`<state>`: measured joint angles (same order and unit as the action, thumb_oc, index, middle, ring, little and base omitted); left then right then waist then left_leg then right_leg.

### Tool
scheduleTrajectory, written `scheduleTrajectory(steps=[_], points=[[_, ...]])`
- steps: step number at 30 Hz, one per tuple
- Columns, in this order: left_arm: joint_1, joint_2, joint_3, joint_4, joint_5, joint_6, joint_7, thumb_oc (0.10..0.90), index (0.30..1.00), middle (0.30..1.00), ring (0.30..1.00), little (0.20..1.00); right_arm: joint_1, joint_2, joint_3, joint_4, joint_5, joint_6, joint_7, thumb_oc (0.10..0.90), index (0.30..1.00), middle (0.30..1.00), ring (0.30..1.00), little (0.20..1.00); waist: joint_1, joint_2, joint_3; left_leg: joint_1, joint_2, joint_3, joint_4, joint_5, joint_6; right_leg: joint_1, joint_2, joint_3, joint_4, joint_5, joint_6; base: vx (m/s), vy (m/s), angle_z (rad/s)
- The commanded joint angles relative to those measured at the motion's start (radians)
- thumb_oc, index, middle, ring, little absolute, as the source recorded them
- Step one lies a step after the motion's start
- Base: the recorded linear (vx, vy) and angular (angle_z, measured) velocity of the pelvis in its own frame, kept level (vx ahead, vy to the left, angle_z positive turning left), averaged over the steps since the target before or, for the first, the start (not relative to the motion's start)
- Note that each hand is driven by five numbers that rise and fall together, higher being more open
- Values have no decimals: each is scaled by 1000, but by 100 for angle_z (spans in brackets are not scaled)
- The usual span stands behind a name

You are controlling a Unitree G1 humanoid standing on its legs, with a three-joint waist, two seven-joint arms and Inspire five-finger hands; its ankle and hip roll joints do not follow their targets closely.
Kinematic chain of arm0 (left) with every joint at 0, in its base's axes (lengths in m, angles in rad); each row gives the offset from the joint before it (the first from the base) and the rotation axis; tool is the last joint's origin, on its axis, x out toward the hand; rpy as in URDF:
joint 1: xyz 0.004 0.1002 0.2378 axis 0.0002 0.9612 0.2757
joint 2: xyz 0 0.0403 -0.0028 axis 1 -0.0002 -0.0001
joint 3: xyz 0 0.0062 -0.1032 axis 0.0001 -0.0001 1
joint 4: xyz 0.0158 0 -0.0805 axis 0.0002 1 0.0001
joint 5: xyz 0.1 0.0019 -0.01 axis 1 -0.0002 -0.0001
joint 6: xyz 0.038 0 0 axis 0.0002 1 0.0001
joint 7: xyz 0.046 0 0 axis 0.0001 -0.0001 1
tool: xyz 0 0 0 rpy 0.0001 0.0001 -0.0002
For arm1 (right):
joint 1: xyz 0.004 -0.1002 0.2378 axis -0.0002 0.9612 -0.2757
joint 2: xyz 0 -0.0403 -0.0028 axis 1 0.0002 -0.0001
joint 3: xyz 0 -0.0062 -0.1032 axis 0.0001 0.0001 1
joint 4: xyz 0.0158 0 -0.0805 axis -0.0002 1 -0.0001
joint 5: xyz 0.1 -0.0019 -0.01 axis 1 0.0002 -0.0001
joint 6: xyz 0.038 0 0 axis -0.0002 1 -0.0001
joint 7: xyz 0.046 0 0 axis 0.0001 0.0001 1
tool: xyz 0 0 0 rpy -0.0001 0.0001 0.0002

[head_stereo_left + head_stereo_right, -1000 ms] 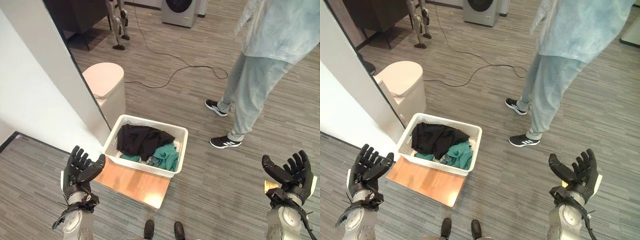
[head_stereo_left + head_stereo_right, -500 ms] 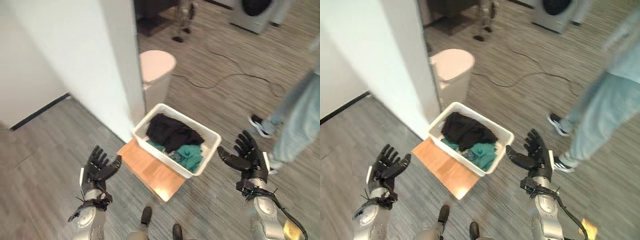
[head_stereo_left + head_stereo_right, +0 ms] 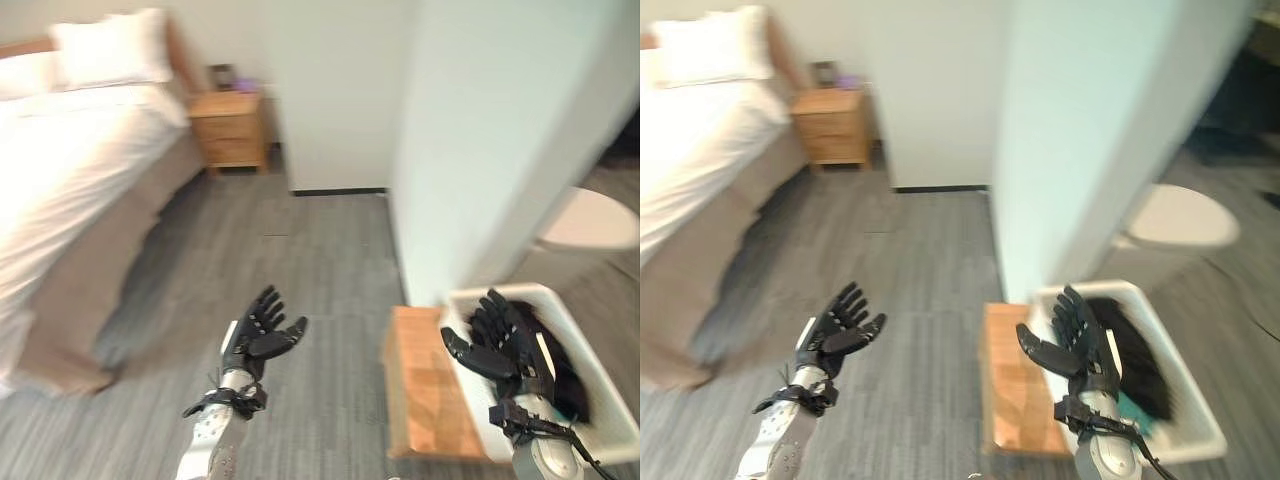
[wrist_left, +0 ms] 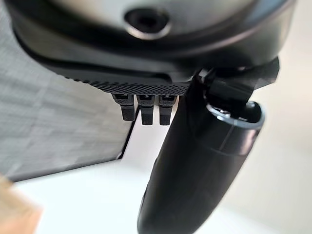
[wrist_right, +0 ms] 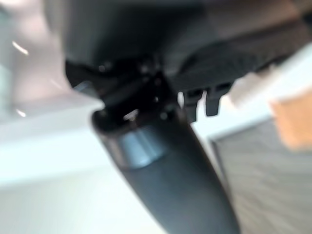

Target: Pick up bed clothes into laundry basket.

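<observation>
Progress: partway, we judge — dark clothes (image 3: pixel 560 360) already lie in the laundry basket (image 3: pixel 610 425) just behind our right hand (image 3: pixel 500 350) | hands: it and left hand (image 3: pixel 262 335) both spread, empty | left: bed (image 3: pixel 70 170) lies well ahead-left of our left hand — any clothes there not yet fetched

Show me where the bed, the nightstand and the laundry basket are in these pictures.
bed (image 3: pixel 70 150): left eye view, on the white sheet.
nightstand (image 3: pixel 228 130): left eye view, on its wooden front.
laundry basket (image 3: pixel 1205 432): right eye view, on its white rim.
</observation>
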<state>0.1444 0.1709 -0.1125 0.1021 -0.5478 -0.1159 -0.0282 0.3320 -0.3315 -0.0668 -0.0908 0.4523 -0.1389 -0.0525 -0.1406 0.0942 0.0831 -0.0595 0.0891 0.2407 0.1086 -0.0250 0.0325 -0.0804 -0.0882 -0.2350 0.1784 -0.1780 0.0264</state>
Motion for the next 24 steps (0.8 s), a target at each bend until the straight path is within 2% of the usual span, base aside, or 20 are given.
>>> scheduleTrajectory(steps=[1, 2, 3, 4, 5, 6, 8, 10, 12, 13, 14, 15, 18, 19, 20, 22, 23, 24], points=[[-9, 159, 59, -48, 1, -77, -5, 800, 900, 900, 900, 900, -148, 29, -3, -39, 13, -84, 60, 800, 900, 900, 900, 900, 11, -90, 15, 60, 25, -102, 0, -118, -97, -50, 24, 260, -33, 80, 126, -264, 217, 162], [-30, 185, 69, -32, 2, -90, 19, 800, 900, 900, 900, 900, -168, 14, 15, -31, -11, -68, 51, 800, 900, 900, 900, 900, 56, -83, 20, 34, -12, -212, 5, -115, -84, -16, 37, 443, -19, 56, 131, -137, 164, 179], [-30, 186, 70, -32, 2, -90, 20, 800, 900, 900, 900, 900, -169, 14, 15, -30, -11, -68, 51, 800, 900, 900, 900, 900, 56, -84, 17, 31, -12, -211, 2, -109, -84, -20, 37, 443, -22, 61, 131, -120, 87, 141], [-30, 192, 77, -40, 2, -90, 22, 800, 900, 900, 900, 900, -169, 17, 8, -31, -14, -61, 45, 800, 900, 900, 900, 900, 76, -80, 20, 31, -21, -261, -5, -110, -79, 2, 25, 480, -15, 59, 129, -76, -11, 196], [-26, 203, 74, -66, 8, -86, 16, 800, 900, 900, 900, 900, -149, 19, -18, -35, -29, -45, 57, 800, 900, 900, 900, 900, 88, -77, 13, 26, -37, -322, -38, -83, -71, 25, 6, 494, -50, 83, 136, -107, 27, 208], [-31, 204, 70, -86, 12, -87, 12, 800, 900, 900, 900, 900, -141, 16, -34, -38, -38, -48, 56, 800, 900, 900, 900, 900, 88, -74, 12, 24, -50, -346, -54, -66, -62, 34, 18, 518, -62, 78, 135, -139, 60, 229], [-48, 193, 57, -99, 21, -89, 13, 800, 900, 900, 900, 900, -136, 22, -57, -31, -35, -56, 49, 800, 900, 900, 900, 900, 84, -71, -2, 16, -73, -360, -88, -38, -59, 62, 30, 513, -100, 55, 125, -104, 71, 180], [-47, 184, 60, -102, 22, -89, 16, 800, 900, 900, 900, 900, -140, 23, -55, -21, -29, -61, 47, 800, 900, 900, 900, 900, 84, -71, -12, 22, -78, -362, -109, -24, -62, 73, 33, 496, -118, 62, 120, -18, -9, 128], [-22, 160, 77, -116, 26, -88, 27, 800, 900, 900, 900, 900, -181, 23, -26, 2, -7, -71, 52, 800, 900, 900, 900, 900, 107, -82, -37, 26, -83, -358, -130, -13, -61, 85, 63, 478, -158, 66, 102, -55, -86, 48], [-12, 154, 90, -127, 31, -85, 33, 800, 900, 900, 900, 900, -192, 26, -14, 4, -3, -68, 47, 800, 900, 900, 900, 900, 119, -89, -37, 21, -86, -362, -123, -15, -64, 88, 63, 471, -162, 65, 107, -53, -121, 45], [8, 148, 99, -125, 34, -82, 39, 800, 900, 900, 900, 900, -205, 28, 8, 10, 15, -66, 53, 800, 900, 900, 900, 900, 141, -99, -34, 24, -91, -378, -121, -12, -64, 84, 65, 469, -152, 66, 101, -67, -147, 48], [16, 137, 107, -118, 35, -88, 45, 800, 900, 900, 900, 900, -218, 37, 15, 20, 36, -70, 53, 800, 900, 900, 900, 900, 158, -102, -38, 16, -96, -407, -123, 5, -62, 94, 89, 501, -168, 59, 87, -76, -146, 40], [68, 110, 152, -134, 33, -94, 47, 800, 900, 900, 900, 900, -200, 41, 17, 24, 71, -63, 74, 800, 900, 900, 900, 900, 183, -118, -37, 2, -91, -437, -131, 32, -83, 120, 112, 489, -204, 65, 65, -88, -146, 41], [72, 107, 166, -137, 34, -95, 49, 800, 900, 900, 900, 900, -194, 36, 13, 22, 65, -63, 78, 800, 900, 900, 900, 900, 190, -124, -26, -22, -96, -457, -101, 29, -91, 123, 115, 482, -205, 61, 60, -175, -126, 45], [64, 105, 170, -133, 30, -98, 51, 800, 900, 900, 900, 900, -186, 28, -3, 17, 62, -67, 71, 800, 900, 900, 900, 900, 186, -131, -8, -47, -98, -439, -45, 20, -94, 118, 113, 479, -193, 56, 51, -218, -93, 74], [52, 105, 166, -125, 27, -97, 43, 800, 900, 900, 900, 900, -173, 19, -23, 22, 74, -71, 60, 800, 900, 900, 900, 900, 161, -139, 16, -65, -92, -378, 52, -34, -93, 104, 117, 471, -156, 42, 44, -252, -20, 109], [59, 101, 164, -130, 31, -93, 26, 800, 900, 900, 900, 900, -139, 29, -47, 38, 87, -64, 57, 800, 900, 900, 900, 900, 138, -141, 19, -33, -76, -347, 68, -68, -101, 85, 119, 465, -126, 43, 43, -198, 17, 98], [61, 101, 164, -130, 31, -93, 25, 800, 900, 900, 900, 900, -137, 29, -47, 37, 87, -63, 57, 800, 900, 900, 900, 900, 136, -141, 18, -32, -75, -349, 67, -68, -102, 84, 120, 463, -124, 41, 42, -177, 23, 96]])
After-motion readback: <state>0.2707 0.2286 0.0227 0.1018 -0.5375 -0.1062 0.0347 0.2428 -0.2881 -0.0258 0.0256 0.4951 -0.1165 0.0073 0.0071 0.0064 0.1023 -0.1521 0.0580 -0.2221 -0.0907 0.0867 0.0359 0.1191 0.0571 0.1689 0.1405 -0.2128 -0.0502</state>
